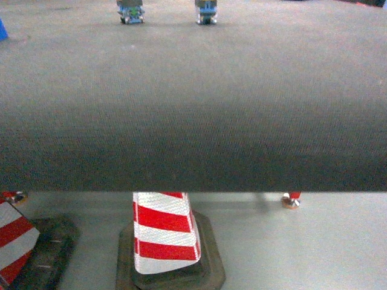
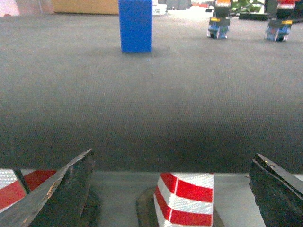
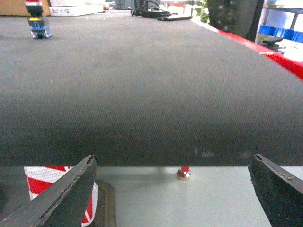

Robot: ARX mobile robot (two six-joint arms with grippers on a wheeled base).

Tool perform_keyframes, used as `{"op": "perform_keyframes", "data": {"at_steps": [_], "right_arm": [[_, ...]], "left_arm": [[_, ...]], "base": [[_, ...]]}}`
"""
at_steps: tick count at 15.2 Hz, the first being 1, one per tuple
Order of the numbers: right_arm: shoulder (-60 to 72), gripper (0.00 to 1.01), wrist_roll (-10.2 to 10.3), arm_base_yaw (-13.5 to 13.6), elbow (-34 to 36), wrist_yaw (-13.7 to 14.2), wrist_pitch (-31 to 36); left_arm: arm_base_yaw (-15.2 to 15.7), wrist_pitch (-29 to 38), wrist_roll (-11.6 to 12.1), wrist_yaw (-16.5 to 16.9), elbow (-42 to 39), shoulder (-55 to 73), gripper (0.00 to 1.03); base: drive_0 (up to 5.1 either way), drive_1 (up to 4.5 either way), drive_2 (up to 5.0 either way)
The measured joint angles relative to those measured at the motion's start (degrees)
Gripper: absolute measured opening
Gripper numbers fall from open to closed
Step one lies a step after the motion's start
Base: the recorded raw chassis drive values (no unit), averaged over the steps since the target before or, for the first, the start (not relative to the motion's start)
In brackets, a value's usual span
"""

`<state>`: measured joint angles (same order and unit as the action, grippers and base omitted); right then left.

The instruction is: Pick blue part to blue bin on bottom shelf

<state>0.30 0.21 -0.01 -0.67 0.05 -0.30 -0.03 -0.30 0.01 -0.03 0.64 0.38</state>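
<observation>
Fingers of the left gripper (image 2: 170,189) and right gripper (image 3: 173,189) stand spread and empty just off the near edge of the grey surface (image 1: 193,121), poised for approach. The blue part (image 2: 136,24) stands toward the far edge, untouched.

Table: dark grey felt top (image 1: 193,103), filling most of every view, its near edge running straight across.
Floor: pale grey (image 1: 314,248), at 6 o'clock below the edge.
Cones: red-and-white striped cone (image 1: 164,232) on a black base at 6 o'clock; second one (image 1: 13,241) at 8 o'clock.
Table foot: metal foot (image 1: 290,202) at 4 o'clock.
</observation>
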Motion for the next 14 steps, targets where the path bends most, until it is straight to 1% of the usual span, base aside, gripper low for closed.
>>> {"op": "perform_keyframes", "data": {"at_steps": [14], "right_arm": [[0.00,0.98,-0.07,0.00,0.00,-0.02,0.09]], "left_arm": [[0.00,0.13,0.00,0.02,0.00,0.00,0.98]], "base": [[0.0,0.00,0.0]]}}
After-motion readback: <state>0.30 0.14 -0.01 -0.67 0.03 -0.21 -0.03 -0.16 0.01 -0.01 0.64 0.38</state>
